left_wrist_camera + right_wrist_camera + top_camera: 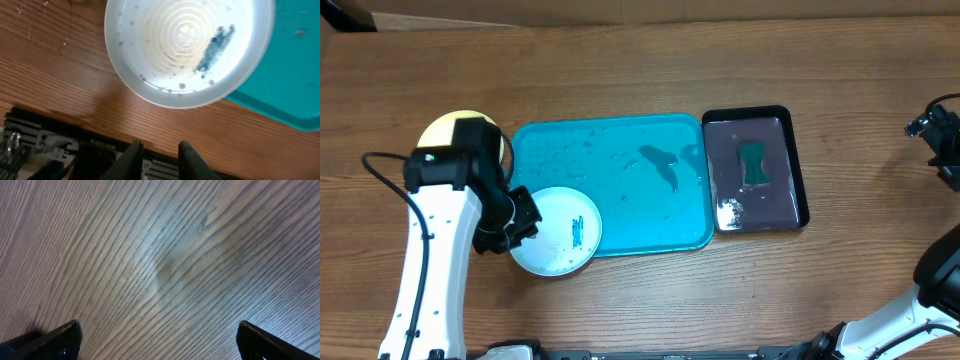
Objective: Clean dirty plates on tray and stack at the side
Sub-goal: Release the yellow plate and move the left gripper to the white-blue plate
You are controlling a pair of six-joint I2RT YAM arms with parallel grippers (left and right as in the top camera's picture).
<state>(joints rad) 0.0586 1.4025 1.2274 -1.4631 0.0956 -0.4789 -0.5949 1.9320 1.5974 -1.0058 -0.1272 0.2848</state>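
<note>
A white plate (557, 232) with a dark teal smear (215, 46) lies half on the front left corner of the turquoise tray (620, 150) and half over the table. My left gripper (517, 217) is just left of it, jaws a little apart with nothing between them. In the left wrist view the white plate (165, 55) lies clear ahead of the fingertips (134, 150) of the left gripper (159, 148). A yellow-green plate (442, 128) sits on the wood behind the left arm, partly hidden. My right gripper (159, 340) stands wide open over bare wood at the far right (932, 124).
A black tray (790, 165) holding a green sponge (754, 164) in murky water stands right of the turquoise tray. Water drops and faint smears lie in the turquoise tray's bed (660, 165). The table's front edge and the robot's base (55, 145) are close below the left gripper.
</note>
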